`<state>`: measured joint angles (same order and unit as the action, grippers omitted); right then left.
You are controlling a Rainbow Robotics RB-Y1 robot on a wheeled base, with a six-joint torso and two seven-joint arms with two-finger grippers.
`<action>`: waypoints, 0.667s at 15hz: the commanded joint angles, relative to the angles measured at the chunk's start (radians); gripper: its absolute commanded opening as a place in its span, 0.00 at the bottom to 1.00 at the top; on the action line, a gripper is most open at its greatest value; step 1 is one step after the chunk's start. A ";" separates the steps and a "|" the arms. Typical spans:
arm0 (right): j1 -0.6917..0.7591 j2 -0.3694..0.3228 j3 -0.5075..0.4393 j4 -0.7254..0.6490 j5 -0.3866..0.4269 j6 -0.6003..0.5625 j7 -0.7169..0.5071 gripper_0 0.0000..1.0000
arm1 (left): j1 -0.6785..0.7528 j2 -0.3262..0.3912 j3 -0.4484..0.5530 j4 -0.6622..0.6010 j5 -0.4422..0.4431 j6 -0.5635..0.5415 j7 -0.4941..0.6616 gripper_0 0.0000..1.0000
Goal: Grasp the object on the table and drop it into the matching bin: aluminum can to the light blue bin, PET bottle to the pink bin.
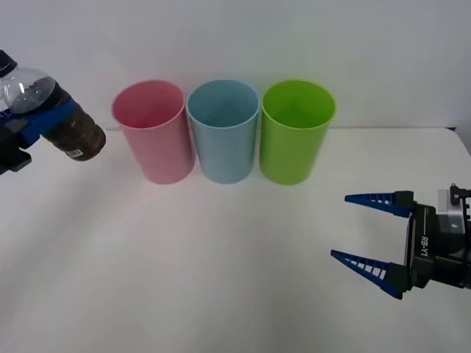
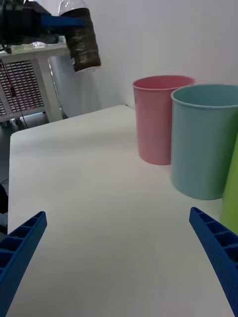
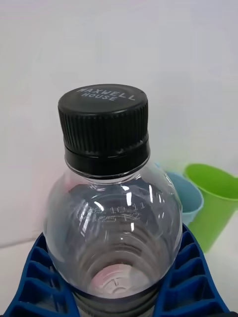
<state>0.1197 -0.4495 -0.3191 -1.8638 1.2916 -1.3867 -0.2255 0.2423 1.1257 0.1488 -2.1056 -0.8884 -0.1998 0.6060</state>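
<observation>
Left claw (image 1: pixel 33 121) clamped on the lifted bottle (image 1: pixel 51 114), beside the pink bin (image 1: pixel 152 132), drop not yet made; right claw (image 1: pixel 368 235) apart over the worktop (image 1: pixel 221 257).

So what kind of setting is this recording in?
Probably a lab or test bench set up for a sorting trial: a plain white table against a bare wall, three coloured bins in a row, pink bin, light blue bin, green bin, and a metal equipment rack beside the table.
</observation>
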 commanded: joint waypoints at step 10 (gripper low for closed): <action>0.000 0.000 0.000 0.000 0.000 0.000 0.000 1.00 | -0.856 -0.035 -0.589 0.634 0.091 -0.066 -0.100 0.00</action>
<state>0.1197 -0.4495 -0.3191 -1.8638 1.2916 -1.3867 -0.2255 -0.5939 1.1090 -0.4388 -1.4984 -0.7918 -0.2453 0.5262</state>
